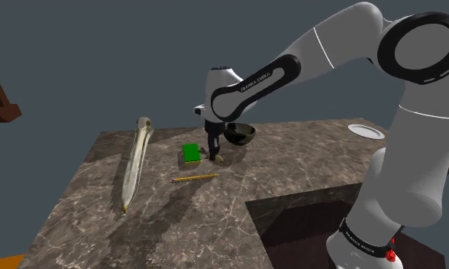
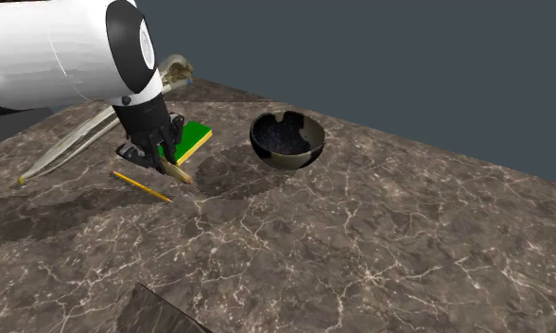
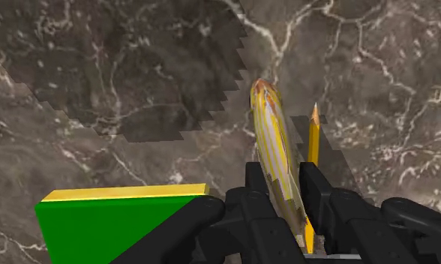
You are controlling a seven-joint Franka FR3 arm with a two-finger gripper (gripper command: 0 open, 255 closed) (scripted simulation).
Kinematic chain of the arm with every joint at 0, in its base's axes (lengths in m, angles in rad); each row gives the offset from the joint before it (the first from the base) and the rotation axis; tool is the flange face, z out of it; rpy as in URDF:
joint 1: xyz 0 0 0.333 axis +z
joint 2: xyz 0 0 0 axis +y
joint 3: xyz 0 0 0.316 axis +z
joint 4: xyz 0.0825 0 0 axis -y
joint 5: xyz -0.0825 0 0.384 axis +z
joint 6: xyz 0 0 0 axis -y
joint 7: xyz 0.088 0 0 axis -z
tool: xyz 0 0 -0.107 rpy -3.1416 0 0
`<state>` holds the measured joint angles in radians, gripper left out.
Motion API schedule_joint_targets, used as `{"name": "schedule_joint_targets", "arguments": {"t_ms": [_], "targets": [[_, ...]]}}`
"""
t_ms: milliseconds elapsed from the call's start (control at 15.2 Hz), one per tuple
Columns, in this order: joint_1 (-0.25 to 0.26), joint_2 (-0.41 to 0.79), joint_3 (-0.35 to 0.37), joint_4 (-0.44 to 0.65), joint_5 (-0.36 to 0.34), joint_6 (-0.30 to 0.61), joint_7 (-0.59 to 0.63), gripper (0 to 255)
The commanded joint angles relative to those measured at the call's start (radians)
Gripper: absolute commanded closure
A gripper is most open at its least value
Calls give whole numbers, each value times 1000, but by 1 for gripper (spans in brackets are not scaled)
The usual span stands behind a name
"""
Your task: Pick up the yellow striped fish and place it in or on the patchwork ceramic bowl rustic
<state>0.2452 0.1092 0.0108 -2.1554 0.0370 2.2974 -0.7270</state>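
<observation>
The yellow striped fish (image 3: 275, 146) is a slim yellow body with red and white streaks, clasped between my black fingers (image 3: 256, 187). My gripper (image 1: 213, 150) is shut on it just above the marble table, beside a green block. In the second exterior view the fish (image 2: 175, 170) sticks out below the gripper (image 2: 158, 153), tilted. The bowl (image 1: 239, 134) is dark and round with a speckled inside (image 2: 286, 139). It stands to the shoulder view's right of the gripper, a short way off.
A green block with a yellow edge (image 1: 191, 153) lies next to the gripper. A yellow pencil (image 1: 195, 177) lies nearer the front. A long pale fish-like object (image 1: 134, 162) lies at the shoulder view's left. A white plate (image 1: 366, 131) sits far right. Marble table (image 1: 307, 164).
</observation>
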Motion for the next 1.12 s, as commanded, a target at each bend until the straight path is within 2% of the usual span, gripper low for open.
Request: {"name": "schedule_joint_targets", "arguments": {"t_ms": [0,1056], "targets": [[0,-15,0,8,0,-23,1,255],[-1,-105,-1,124,-4,-229,7,255]]}}
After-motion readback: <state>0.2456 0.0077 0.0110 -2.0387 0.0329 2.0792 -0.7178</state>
